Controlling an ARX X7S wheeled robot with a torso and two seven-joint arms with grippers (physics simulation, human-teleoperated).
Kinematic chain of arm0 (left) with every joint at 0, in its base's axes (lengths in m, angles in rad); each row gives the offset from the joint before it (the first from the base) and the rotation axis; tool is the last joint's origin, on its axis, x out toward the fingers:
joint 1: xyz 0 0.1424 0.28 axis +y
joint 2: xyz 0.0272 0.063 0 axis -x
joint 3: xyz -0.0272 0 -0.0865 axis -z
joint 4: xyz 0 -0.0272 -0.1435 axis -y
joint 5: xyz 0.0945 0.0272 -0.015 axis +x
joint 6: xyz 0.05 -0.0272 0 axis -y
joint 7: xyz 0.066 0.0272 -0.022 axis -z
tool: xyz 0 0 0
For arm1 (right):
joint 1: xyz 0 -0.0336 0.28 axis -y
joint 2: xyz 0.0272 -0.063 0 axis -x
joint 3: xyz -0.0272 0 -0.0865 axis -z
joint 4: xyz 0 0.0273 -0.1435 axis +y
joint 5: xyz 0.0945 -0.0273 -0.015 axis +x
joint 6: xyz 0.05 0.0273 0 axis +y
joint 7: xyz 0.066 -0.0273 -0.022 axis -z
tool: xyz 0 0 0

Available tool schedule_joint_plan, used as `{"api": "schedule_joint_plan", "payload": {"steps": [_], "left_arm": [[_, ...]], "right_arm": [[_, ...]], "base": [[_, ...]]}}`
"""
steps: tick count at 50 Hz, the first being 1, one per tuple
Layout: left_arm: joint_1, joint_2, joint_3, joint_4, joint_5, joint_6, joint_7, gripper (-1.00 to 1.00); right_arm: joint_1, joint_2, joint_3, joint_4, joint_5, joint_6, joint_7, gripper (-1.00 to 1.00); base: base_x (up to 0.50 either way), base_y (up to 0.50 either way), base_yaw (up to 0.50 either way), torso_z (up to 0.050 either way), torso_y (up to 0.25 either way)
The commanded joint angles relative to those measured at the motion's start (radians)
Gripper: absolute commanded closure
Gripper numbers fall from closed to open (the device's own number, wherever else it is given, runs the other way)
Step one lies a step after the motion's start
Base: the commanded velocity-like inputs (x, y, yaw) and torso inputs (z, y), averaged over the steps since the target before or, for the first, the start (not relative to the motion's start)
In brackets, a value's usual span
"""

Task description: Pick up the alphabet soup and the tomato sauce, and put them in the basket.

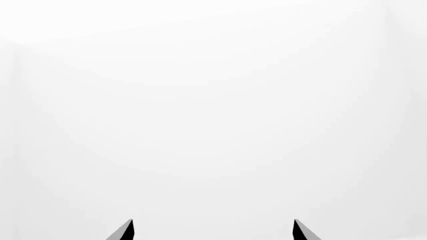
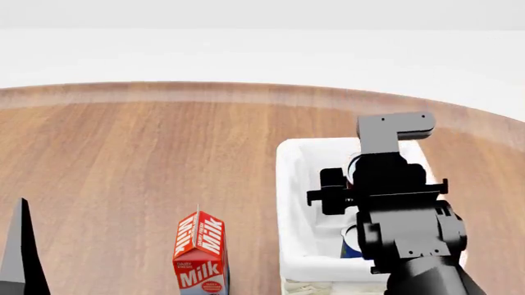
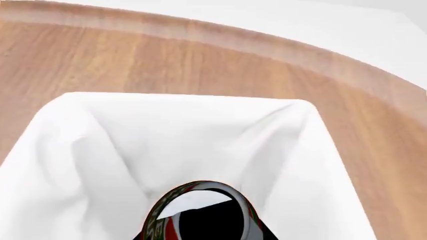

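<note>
The right gripper (image 2: 355,184) hung over the basket (image 2: 292,203), which stood near the table's (image 2: 123,153) right edge, clamped on the tomato sauce (image 3: 200,212) above the lining. A blue sliver of the alphabet soup (image 2: 351,251) showed inside the basket. The left gripper (image 1: 213,231) had its fingers spread, holding nothing; a milk carton (image 2: 199,253) stood near the front edge.

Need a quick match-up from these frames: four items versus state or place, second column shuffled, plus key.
1. milk carton
2. tomato sauce
3. left gripper
4. basket

A. open, nothing between the fingertips
B. lined with white cloth
C. upright, outside the basket, on its left in the head view
D. red-green can above the white lining

Pairs: 1-C; 2-D; 3-A; 4-B
</note>
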Motion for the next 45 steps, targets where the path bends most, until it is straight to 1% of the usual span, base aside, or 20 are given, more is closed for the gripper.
{"api": "schedule_joint_plan", "payload": {"steps": [1, 17, 28, 29, 40, 45], "left_arm": [[0.000, -0.003, 0.001, -0.003, -0.002, 0.004, -0.003, -1.00], [0.007, -0.008, 0.003, -0.007, -0.001, 0.014, -0.007, -1.00], [0.002, -0.010, 0.004, -0.010, -0.005, 0.014, -0.008, -1.00], [0.001, -0.009, 0.005, -0.012, -0.004, 0.014, -0.007, -1.00], [-0.003, -0.010, 0.010, -0.009, -0.005, 0.010, -0.010, -1.00], [-0.001, -0.012, 0.012, -0.010, -0.004, 0.012, -0.011, -1.00]], "right_arm": [[-0.015, -0.022, 0.190, 0.025, -0.130, 0.058, -0.047, 1.00], [-0.024, -0.034, 0.387, 0.025, -0.351, 0.072, -0.071, 1.00], [-0.011, -0.040, 0.467, 0.025, -0.448, 0.078, -0.075, 1.00], [-0.011, -0.041, 0.474, 0.025, -0.455, 0.079, -0.077, -1.00], [0.007, -0.048, 0.512, 0.024, -0.513, 0.077, -0.089, -1.00], [0.033, -0.055, 0.521, 0.023, -0.525, 0.044, -0.094, -1.00]], "base": [[0.00, 0.00, 0.00, 0.000, 0.000], [0.00, 0.00, 0.00, 0.000, 0.000], [0.00, 0.00, 0.00, 0.000, 0.000], [0.00, 0.00, 0.00, 0.000, 0.000], [0.00, 0.00, 0.00, 0.000, 0.000], [0.00, 0.00, 0.00, 0.000, 0.000]]}}
